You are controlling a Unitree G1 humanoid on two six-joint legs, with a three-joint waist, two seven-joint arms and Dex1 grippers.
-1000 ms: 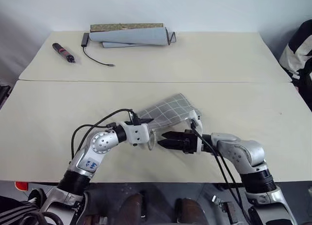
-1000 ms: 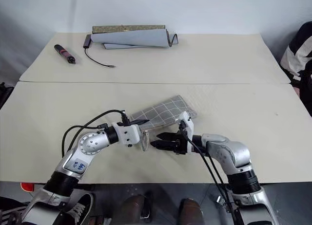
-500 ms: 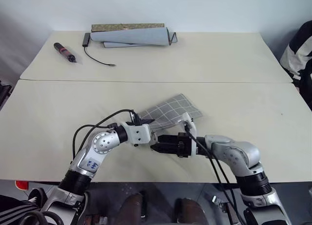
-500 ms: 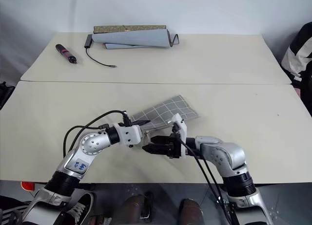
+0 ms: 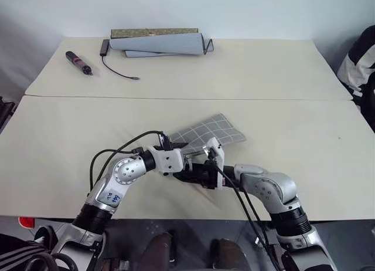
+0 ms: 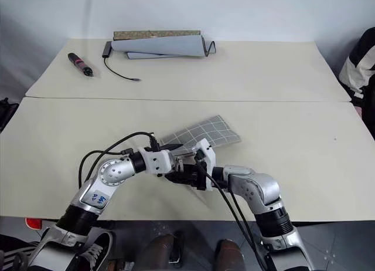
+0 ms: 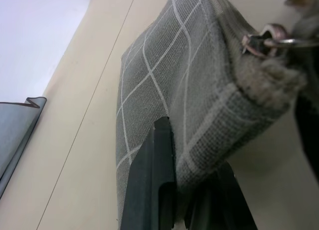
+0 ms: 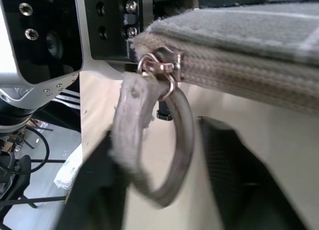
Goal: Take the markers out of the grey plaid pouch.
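Note:
The grey plaid pouch (image 5: 212, 132) lies slanted at the middle of the near table, its near corner lifted. My left gripper (image 5: 185, 156) is shut on that corner; in the left wrist view its black fingers (image 7: 149, 180) pinch the plaid fabric (image 7: 164, 90). My right gripper (image 5: 181, 175) points left at the same corner. In the right wrist view the zip's loop pull (image 8: 149, 140) hangs between its two fingers (image 8: 239, 180), which stand apart around it. The zip looks closed. The markers are hidden.
A plain grey rolled mat (image 5: 158, 43) lies at the far table's back edge. A black-and-red pen-like tool (image 5: 77, 63) and a thin cable (image 5: 117, 70) lie left of it. A person's striped sleeve (image 5: 360, 60) shows at the right edge.
My right gripper has slid left to the pouch's near corner, and its fingers have narrowed around the loop pull. The left gripper has kept still on the pouch.

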